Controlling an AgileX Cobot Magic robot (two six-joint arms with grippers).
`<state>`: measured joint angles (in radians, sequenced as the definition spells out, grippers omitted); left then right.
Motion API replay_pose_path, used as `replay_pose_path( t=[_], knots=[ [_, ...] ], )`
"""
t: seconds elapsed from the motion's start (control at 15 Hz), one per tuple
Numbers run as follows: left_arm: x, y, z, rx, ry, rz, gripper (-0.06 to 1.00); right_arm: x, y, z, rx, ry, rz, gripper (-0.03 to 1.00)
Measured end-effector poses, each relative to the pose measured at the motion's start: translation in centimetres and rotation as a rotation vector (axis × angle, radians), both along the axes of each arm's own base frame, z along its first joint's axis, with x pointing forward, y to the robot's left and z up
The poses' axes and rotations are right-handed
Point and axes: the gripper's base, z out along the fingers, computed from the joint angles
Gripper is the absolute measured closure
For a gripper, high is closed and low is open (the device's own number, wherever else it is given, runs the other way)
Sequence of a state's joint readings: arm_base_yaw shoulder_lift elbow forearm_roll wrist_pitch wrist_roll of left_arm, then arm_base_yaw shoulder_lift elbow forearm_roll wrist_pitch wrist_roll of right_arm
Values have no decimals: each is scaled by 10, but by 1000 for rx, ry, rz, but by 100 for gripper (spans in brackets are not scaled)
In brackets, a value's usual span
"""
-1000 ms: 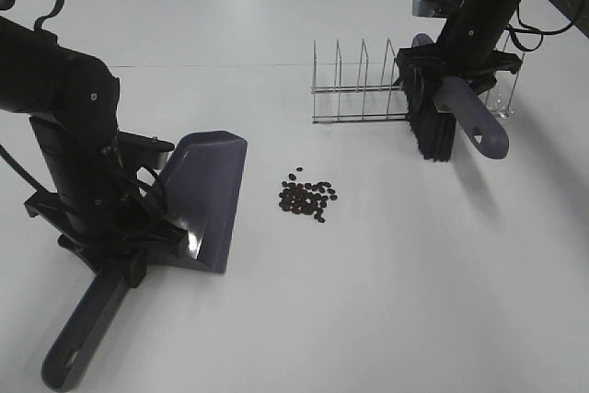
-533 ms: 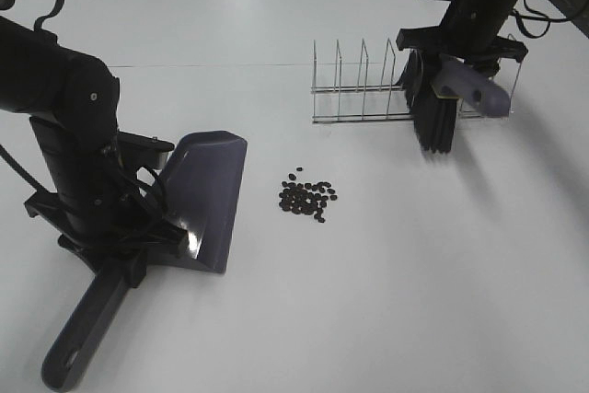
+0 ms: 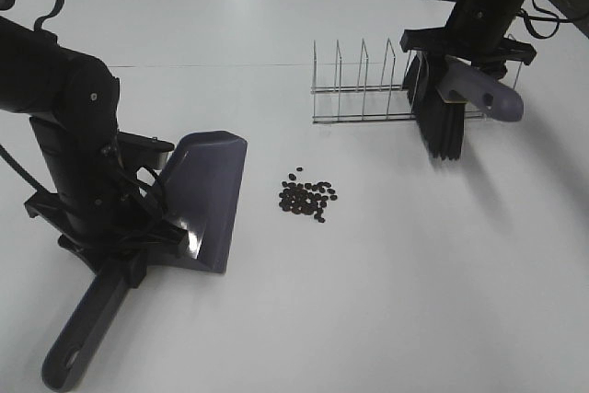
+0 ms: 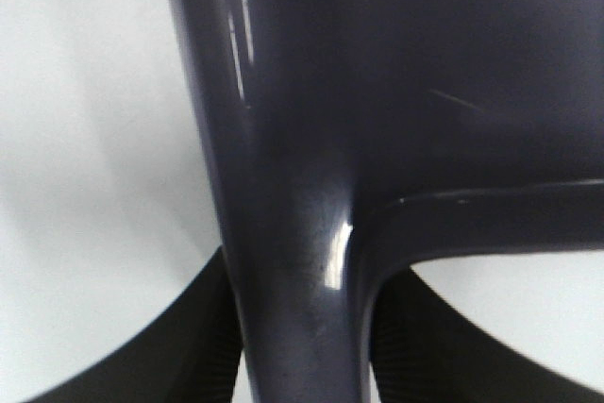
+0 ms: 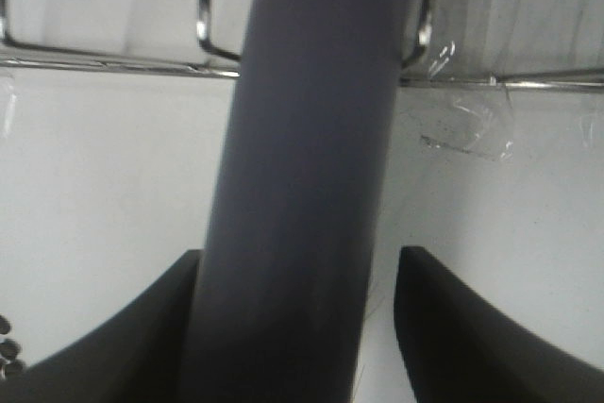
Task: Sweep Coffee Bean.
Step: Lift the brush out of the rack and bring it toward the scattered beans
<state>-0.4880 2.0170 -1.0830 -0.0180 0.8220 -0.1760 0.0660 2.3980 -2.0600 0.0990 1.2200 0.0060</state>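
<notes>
The coffee beans (image 3: 306, 197) lie in a loose dark cluster mid-table; a few show at the edge of the right wrist view (image 5: 6, 346). To their left rests a dark grey dustpan (image 3: 207, 195), its mouth facing the beans. My left gripper (image 3: 124, 255) is shut on the dustpan handle (image 4: 302, 233), with black fingers (image 4: 189, 346) on both sides. At the back right my right gripper (image 3: 460, 62) is shut on the brush handle (image 5: 302, 139). The brush (image 3: 442, 126) hangs bristles down in front of the rack, well right of and behind the beans.
A wire rack (image 3: 363, 89) stands on the table at the back, just behind and left of the brush; its wires (image 5: 94, 61) and a patch of clear tape (image 5: 462, 134) show in the right wrist view. The left arm's bulk (image 3: 74, 135) stands left of the dustpan.
The right gripper has carried the brush a little right and back, and its handle has swung up from pointing toward the table's front. The left arm, dustpan and beans have not moved.
</notes>
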Motion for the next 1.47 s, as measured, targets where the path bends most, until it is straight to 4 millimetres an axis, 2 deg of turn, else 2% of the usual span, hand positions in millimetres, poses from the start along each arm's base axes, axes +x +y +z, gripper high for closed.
replay_pose_path(
  t=[0.4,0.87,1.13,1.4,1.47],
  knots=[
    [0,0,0,-2,1,2,59,-2,1,-21,4,53,-2,47],
    [0,0,0,-2,1,2,59,-2,1,-21,10,54,-6,47],
    [0,0,0,-2,1,2,59,-2,1,-21,11,56,-24,33],
    [0,0,0,-2,1,2,59,-2,1,-21,15,56,-31,32],
    [0,0,0,-2,1,2,59,-2,1,-21,15,56,-31,34]
  ],
)
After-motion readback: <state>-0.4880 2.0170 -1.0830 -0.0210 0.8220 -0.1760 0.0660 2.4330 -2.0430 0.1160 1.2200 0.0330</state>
